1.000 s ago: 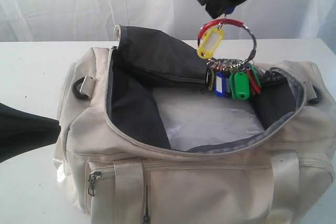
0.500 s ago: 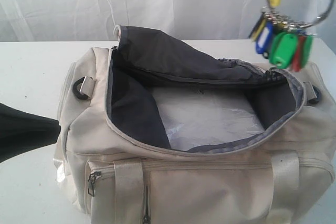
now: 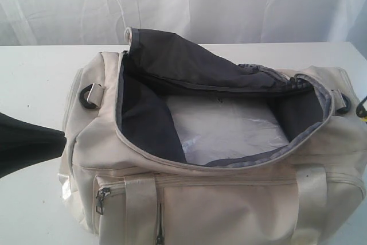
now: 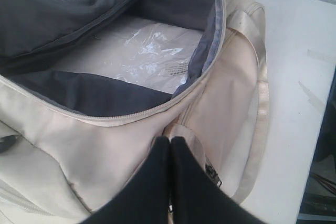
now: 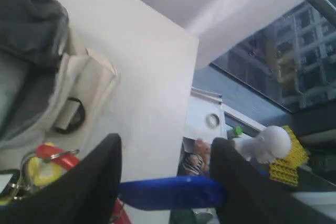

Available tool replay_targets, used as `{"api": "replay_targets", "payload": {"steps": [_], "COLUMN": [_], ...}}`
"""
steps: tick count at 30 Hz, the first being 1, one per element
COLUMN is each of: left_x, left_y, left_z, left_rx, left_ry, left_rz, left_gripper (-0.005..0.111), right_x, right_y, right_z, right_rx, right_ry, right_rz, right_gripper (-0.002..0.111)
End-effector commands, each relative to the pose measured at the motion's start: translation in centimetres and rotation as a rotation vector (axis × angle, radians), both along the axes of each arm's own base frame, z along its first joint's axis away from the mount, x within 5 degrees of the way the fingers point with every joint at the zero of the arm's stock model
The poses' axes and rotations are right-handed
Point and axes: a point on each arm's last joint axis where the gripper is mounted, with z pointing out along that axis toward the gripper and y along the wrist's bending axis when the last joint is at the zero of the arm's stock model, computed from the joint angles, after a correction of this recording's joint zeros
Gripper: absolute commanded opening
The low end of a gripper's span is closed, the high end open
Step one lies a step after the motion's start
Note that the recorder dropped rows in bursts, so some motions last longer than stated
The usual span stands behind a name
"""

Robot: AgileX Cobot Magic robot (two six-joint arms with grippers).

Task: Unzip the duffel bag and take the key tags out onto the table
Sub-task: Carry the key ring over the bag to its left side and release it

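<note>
Key tags [image 5: 168,192] clamped between right tool [image 5: 165,148] fingers, beside duffel bag [image 5: 89,82] end; left tool [image 4: 170,142] pinched together.

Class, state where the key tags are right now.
The key tags are out of the duffel bag, gripped by the right end effector over the table, just beyond the bag's right end near its black D-ring.

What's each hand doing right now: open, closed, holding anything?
Left hand: closed, nothing visibly held.
Right hand: closed on the key tags.
</note>
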Motion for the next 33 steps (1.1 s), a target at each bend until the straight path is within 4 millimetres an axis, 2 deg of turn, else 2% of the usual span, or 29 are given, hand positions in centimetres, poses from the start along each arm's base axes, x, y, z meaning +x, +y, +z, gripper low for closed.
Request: {"api": "replay_targets", "payload": {"steps": [1, 6, 7, 11, 13, 18, 20, 22, 28, 33], "left_x": [-0.3, -0.3, -0.3, -0.3, 0.0, 0.6, 0.2, -0.3, -1.2, -1.7], "left_y": [-0.1, -0.1, -0.1, -0.1, 0.3, 4.9, 6.9, 8.1, 8.8, 9.3], "left_z": [0.0, 0.0, 0.0, 0.0, 0.1, 0.6, 0.9, 0.9, 0.0, -0.2], "left_rx": [-0.022, -0.022, -0.022, -0.022, 0.022, 0.159, 0.171, 0.168, 0.129, 0.119], "left_ry": [0.017, 0.017, 0.017, 0.017, 0.004, -0.015, -0.039, -0.069, -0.111, -0.116], "left_rz": [-0.008, -0.008, -0.008, -0.008, 0.034, 0.529, 0.712, 0.808, 0.835, 0.862], "left_gripper": [0.000, 0.000, 0.000, 0.000, 0.000, 0.000, 0.000, 0.000, 0.000, 0.000], "right_x": [0.4, 1.3, 1.3, 1.3, 1.1, 0.5, 0.7, 0.9, 1.6, 1.0], "right_y": [-0.4, -0.5, -0.6, -0.6, -0.3, 0.8, 2.1, 3.7, 9.5, 16.2], "right_z": [-3.1, -6.7, -6.8, -5.9, -5.2, -2.2, -1.1, -0.3, 0.9, 2.0], "right_rx": [-0.085, -0.186, -0.195, -0.174, -0.109, -0.001, 0.025, 0.050, 0.034, 0.022], "right_ry": [0.048, 0.129, 0.127, 0.100, 0.108, 0.098, 0.096, 0.100, 0.109, 0.098], "right_rz": [-0.048, -0.097, -0.100, -0.108, -0.086, 0.025, 0.094, 0.158, 0.335, 0.508], "right_gripper": [0.000, 0.000, 0.000, 0.000, 0.000, 0.000, 0.000, 0.000, 0.000, 0.000]}}
